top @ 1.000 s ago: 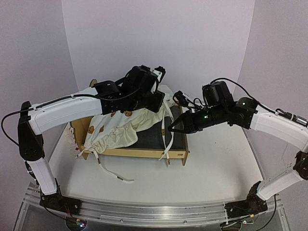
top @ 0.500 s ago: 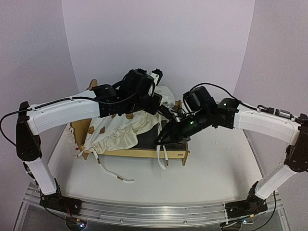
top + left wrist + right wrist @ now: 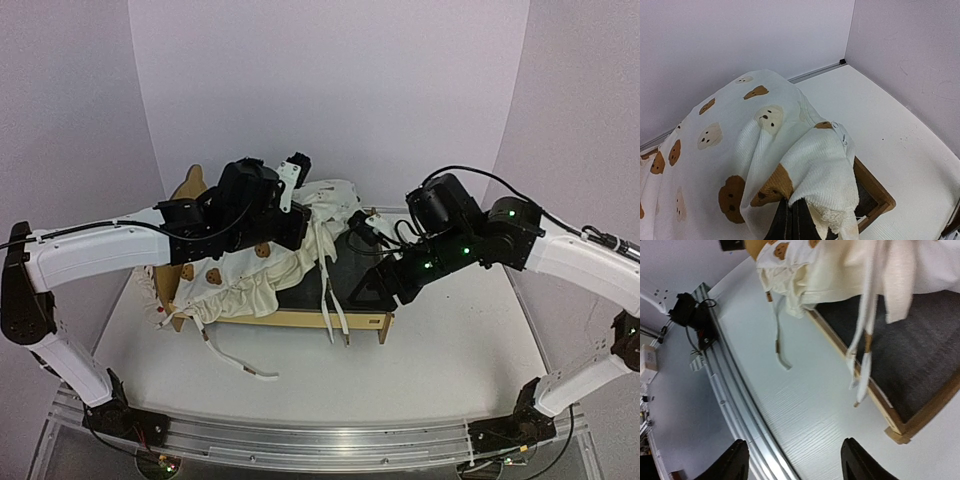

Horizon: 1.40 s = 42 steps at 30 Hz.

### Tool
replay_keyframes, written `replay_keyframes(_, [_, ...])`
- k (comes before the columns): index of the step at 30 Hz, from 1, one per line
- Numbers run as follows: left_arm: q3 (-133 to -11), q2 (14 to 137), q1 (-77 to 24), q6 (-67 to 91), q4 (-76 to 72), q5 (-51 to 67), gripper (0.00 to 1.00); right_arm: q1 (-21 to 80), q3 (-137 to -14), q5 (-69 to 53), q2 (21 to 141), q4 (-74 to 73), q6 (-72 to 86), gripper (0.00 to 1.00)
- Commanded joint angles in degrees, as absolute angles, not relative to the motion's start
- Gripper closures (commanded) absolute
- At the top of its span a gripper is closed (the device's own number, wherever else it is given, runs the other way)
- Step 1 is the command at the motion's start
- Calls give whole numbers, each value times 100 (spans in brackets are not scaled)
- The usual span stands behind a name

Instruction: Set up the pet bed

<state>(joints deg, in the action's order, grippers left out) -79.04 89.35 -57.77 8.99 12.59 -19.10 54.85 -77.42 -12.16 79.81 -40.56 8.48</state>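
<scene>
The pet bed (image 3: 290,319) is a plywood frame with a dark felt base (image 3: 312,287), and its eared headboard (image 3: 191,184) is at the left. A cream bear-print cushion (image 3: 245,277) is bunched over the bed's left half. My left gripper (image 3: 296,222) is shut on a fold of it and holds it above the bed; the left wrist view shows the cloth (image 3: 765,150) draped over the gripper (image 3: 791,221). White ties (image 3: 335,310) hang over the front rail. My right gripper (image 3: 366,292) stands open over the bed's right end, nothing between its fingers (image 3: 738,461).
An aluminium rail (image 3: 300,441) runs along the near table edge, with both arm bases on it. Walls close in at the back and both sides. In the right wrist view a loose tie (image 3: 778,347) lies on the white table (image 3: 810,410) in front of the bed.
My right gripper has opened, let go of the cushion's tie and drawn back to the right. The left gripper has moved left, carrying the cushion with it.
</scene>
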Motion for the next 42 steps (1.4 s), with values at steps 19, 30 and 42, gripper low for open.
replay_keyframes(19, [-7736, 8358, -5706, 958, 756, -1393, 100, 5491, -7133, 215, 9469, -1558, -178, 64])
replay_keyframes(30, [-7752, 8354, -5700, 940, 744, -1318, 100, 5412, -6722, -196, 9726, -492, -44, 69])
replay_keyframes(42, [-7795, 8377, -5696, 940, 758, -1291, 100, 5387, -6080, -168, 9641, 974, 457, 69])
